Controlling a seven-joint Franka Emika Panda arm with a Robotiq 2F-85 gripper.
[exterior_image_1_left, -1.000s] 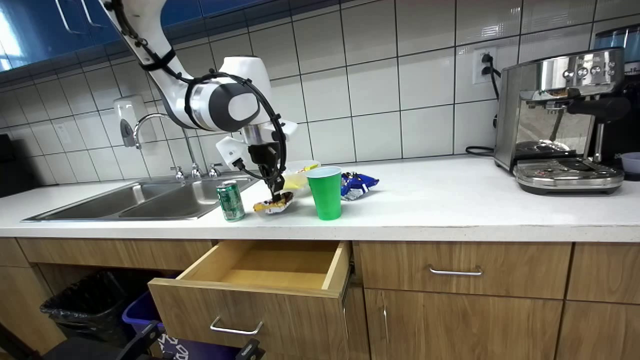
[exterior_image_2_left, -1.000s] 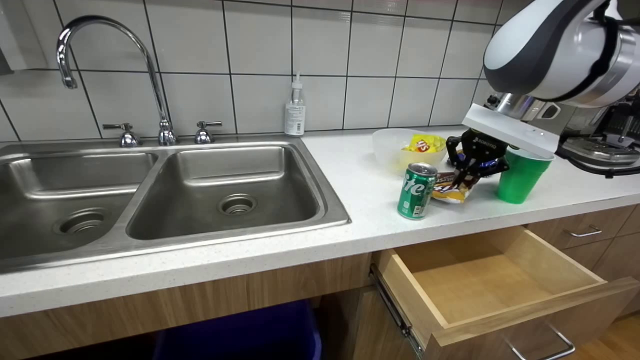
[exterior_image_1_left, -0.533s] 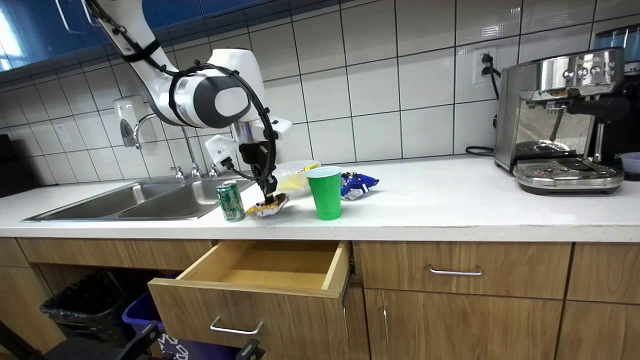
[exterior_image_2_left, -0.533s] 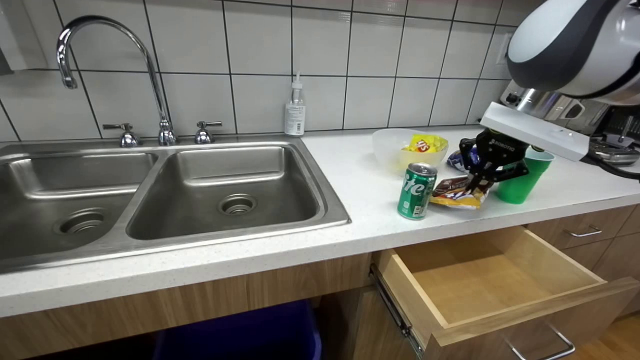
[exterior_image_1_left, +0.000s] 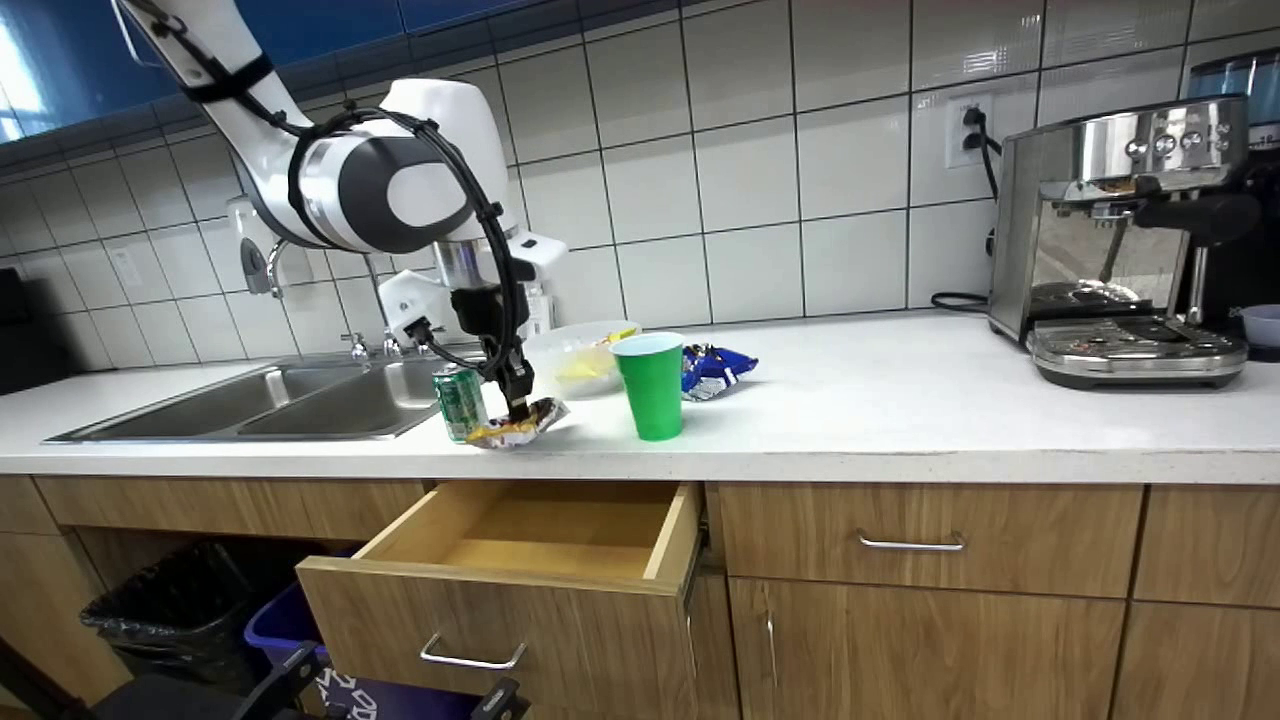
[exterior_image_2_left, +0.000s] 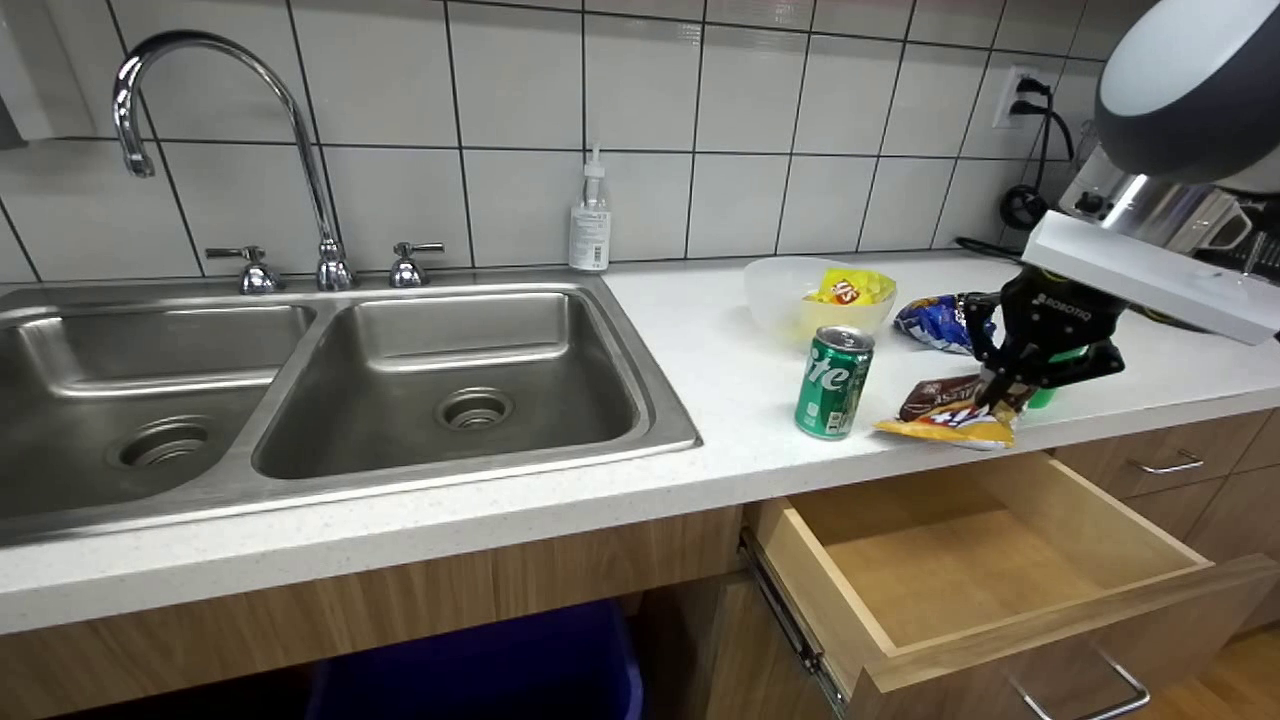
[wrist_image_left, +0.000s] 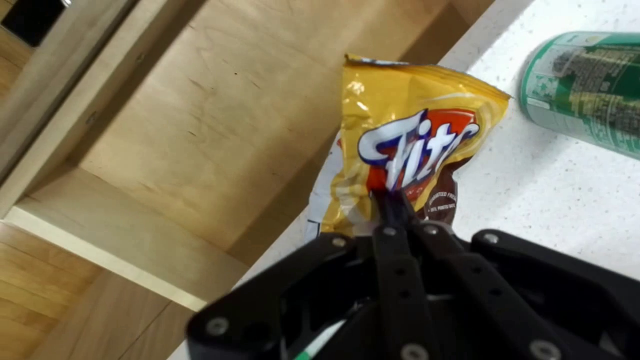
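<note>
Hand (wrist_image_left: 392, 200): fingertips drawn together, nothing between them but film; it grips a chip bag (wrist_image_left: 422, 135) by a narrow fold beside the printed name.
Bag's place: directly under the fingertips, by the front edge of the bench (exterior_image_2_left: 690, 330); in the wrist view it overlaps the pulled-out drawer (wrist_image_left: 215, 130).
Bag's feel: likely very light and soft, slick outside, with brittle contents that a hard squeeze could crush (the yellow film looks a little puffed).
Holding spot: loose film or the crimped end seam should be kindest; the pinch sits well away from that yellow seam, so that end may droop or swing.
Green can (exterior_image_2_left: 835, 385): upright, just beside the bag, with a gap between them in an exterior view.
Green cup (exterior_image_1_left: 650, 390): upright, near, on the side of the bag away from the can.
Bowl (exterior_image_2_left: 775, 300): translucent, farther back, with a yellow packet (exterior_image_2_left: 850, 288) in it; a blue bag (exterior_image_2_left: 938, 322) lies near it.
Coffee machine (exterior_image_1_left: 1115, 225): well apart, along the bench.
Hard to see: the chip bag's underside, and whether it touches the bench or hangs just above it; some lettering under the fingers; the can, cut off in the wrist view; the cup, mostly behind the hand in an exterior view.
</note>
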